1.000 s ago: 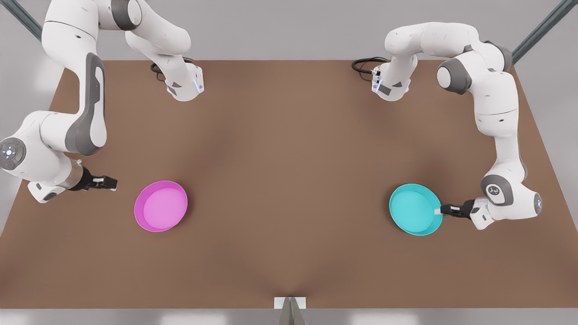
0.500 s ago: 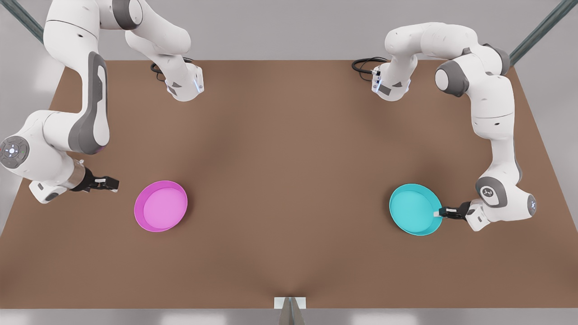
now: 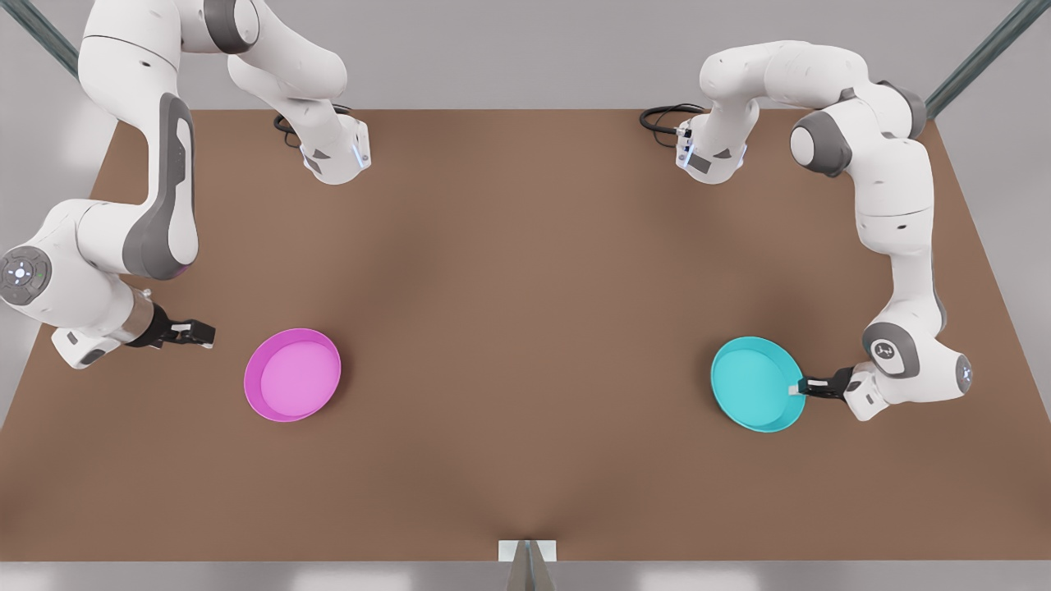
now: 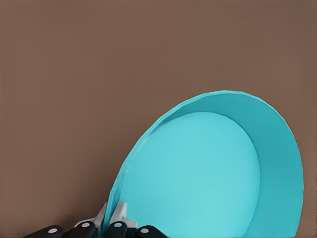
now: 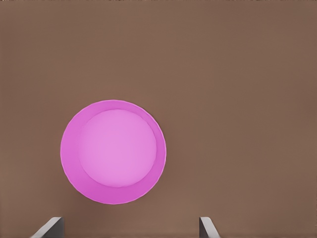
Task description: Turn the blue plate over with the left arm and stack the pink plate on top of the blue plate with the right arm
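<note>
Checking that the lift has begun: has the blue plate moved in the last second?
Yes, slightly. The blue plate, gripped at its rim by the left gripper, has shifted toward the front view's bottom table edge.

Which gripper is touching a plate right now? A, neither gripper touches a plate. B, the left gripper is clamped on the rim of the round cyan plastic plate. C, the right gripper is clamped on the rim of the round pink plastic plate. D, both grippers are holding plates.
B: the left gripper is shut on the rim of the round cyan plastic plate, while the right gripper sits open, apart from the round pink plastic plate.
</note>
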Motion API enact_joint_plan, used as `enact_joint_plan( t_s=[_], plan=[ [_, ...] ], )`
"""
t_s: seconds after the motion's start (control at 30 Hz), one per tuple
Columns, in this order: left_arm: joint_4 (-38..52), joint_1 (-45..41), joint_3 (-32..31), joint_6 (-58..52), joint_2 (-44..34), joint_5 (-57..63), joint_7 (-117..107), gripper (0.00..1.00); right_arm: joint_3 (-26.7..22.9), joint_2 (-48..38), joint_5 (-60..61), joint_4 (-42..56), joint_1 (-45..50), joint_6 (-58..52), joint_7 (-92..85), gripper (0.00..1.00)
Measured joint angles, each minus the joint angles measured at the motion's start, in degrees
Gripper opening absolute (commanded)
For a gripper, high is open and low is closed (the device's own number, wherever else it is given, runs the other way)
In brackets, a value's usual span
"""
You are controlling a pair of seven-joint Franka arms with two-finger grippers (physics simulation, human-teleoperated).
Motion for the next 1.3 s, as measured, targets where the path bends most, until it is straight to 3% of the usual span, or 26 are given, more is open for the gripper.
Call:
enact_joint_plan(
  t_s=[0.57,0.8,1.3],
  plan=[
    [0.0,-8.33,0.0,-4.67,-7.85,3.86,-15.65,0.21,0.0,0.44,-0.03,0.0,-0.44,0.26,-0.4,1.0],
    [0.09,-13.87,0.0,-4.06,-10.79,12.85,-21.92,0.21,-0.09,0.58,-0.03,0.0,-0.52,0.26,-0.49,1.0],
    [0.0,-34.4,-0.01,-10.75,-16.73,36.63,-45.3,0.21,-0.26,0.6,-0.21,0.45,-0.54,0.02,-0.58,1.0]
  ],
)
